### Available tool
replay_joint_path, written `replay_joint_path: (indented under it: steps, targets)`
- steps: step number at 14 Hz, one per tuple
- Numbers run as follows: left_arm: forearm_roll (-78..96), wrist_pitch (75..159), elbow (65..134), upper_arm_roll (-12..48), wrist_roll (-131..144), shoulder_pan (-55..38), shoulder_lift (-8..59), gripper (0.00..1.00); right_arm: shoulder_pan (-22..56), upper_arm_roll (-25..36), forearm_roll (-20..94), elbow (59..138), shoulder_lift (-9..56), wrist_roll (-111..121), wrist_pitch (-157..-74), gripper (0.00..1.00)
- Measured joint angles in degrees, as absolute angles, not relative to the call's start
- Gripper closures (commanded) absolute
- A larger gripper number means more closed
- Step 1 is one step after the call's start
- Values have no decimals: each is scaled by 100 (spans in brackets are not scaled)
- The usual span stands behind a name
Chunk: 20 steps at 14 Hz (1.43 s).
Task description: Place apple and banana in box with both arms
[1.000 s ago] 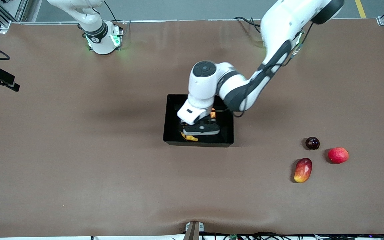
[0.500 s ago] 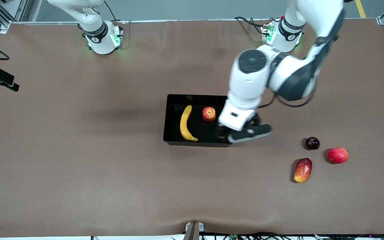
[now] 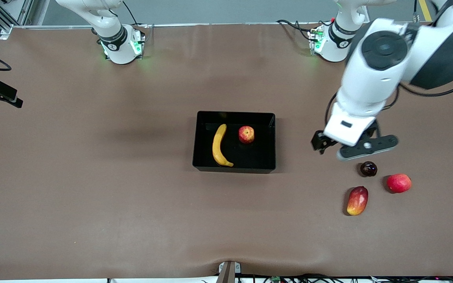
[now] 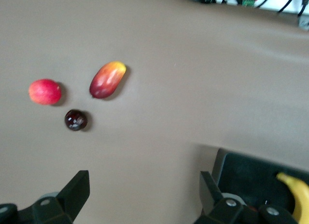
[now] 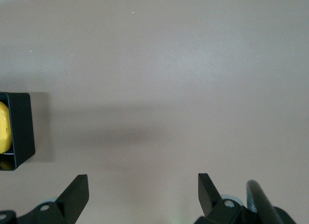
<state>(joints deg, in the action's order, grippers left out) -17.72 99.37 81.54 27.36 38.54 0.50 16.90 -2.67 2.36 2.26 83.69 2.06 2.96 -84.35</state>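
We found the curved yellow banana [image 3: 219, 146] and small speckled red apple [image 3: 246, 134] lying in the glossy black plastic box [image 3: 234, 169] at frame centre. Both looked light and firm; we'd grip the banana mid-length and the apple across its widest part. Left gripper [image 4: 144, 192] gaped empty over bare table; right gripper [image 5: 143, 192] waited, spread wide.

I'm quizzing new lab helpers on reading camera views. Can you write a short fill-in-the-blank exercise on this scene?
1. The banana and the apple both lie in the black ____.
2. The left gripper, with fingers ____, hangs over the table beside the box.
3. The number of fruits lying on the table outside the box is ____.

Missing words: box; open; three
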Motion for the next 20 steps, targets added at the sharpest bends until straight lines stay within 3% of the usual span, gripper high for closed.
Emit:
replay_joint_path:
  steps: [8,15,20]
  targets:
    - [-1121,9413,8167,2653,2332,707,1122,0,-267,244,226,8369,208,296,-8435,0]
    - [-454,9017,8287,719,861,-217,502,0,-265,223,231,8373,211,296,-8440,0]
    - [-414,8928,8765,619,791,-278,18,0,-125,163,248,8430,572,322,-8788,0]
